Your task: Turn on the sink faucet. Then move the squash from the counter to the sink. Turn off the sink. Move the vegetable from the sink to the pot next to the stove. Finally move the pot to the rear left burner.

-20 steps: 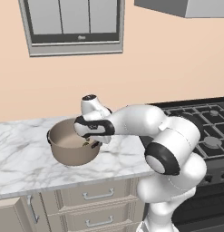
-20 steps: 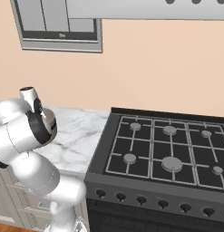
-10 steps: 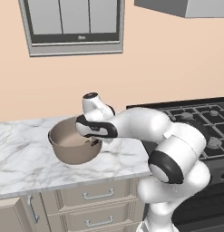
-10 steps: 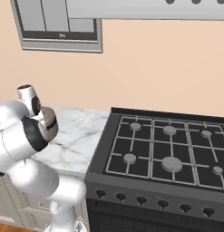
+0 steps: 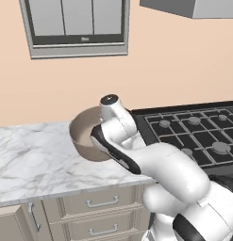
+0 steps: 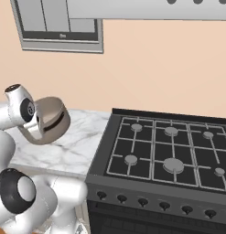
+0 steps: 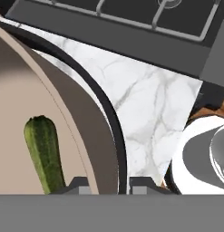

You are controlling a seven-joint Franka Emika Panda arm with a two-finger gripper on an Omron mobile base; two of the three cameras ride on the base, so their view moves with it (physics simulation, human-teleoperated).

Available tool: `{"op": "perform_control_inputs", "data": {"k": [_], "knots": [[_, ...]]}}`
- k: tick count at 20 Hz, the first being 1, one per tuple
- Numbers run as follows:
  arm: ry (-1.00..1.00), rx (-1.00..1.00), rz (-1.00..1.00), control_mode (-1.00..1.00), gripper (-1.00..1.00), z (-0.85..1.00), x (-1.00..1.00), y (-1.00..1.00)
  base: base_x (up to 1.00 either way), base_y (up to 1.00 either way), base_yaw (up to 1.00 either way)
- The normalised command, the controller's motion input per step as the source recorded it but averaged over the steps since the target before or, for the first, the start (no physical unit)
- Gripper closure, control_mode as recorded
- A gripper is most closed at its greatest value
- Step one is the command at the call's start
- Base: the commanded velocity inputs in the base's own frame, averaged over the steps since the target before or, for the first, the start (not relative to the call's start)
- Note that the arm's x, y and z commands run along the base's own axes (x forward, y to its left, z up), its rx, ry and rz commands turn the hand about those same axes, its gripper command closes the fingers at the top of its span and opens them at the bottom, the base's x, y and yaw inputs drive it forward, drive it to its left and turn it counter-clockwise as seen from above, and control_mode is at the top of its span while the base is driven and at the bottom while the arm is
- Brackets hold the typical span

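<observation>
The brown pot hangs tilted above the marble counter, just left of the stove. My gripper is shut on its dark rim, one fingertip inside the pot and one outside. In the hand view the green squash lies inside against the pot's tan wall. From the right base view the pot sits beside my wrist, its opening turned away. The rear left burner is bare.
The black gas stove stands right of the counter, with several burners and a row of knobs on its front. A window is set in the wall above. Drawers run under the counter.
The pot has risen off the counter and shifted right toward the stove, tipping as it went. My arm has swung up and right with it.
</observation>
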Motion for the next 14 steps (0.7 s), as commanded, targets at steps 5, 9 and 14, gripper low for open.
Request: {"op": "perform_control_inputs", "data": {"k": [5,9,14], "knots": [[-0.21,0.04,-0.27,-1.0,1.0,0.36,-0.5,-0.61,0.0,0.0,0.0],[-0.04,0.07,-0.3,-1.0,1.0,0.47,-0.13,-0.77,0.0,0.0,0.0],[0.0,0.1,-0.29,-1.0,1.0,0.44,0.0,-0.83,0.0,0.0,0.0]]}}
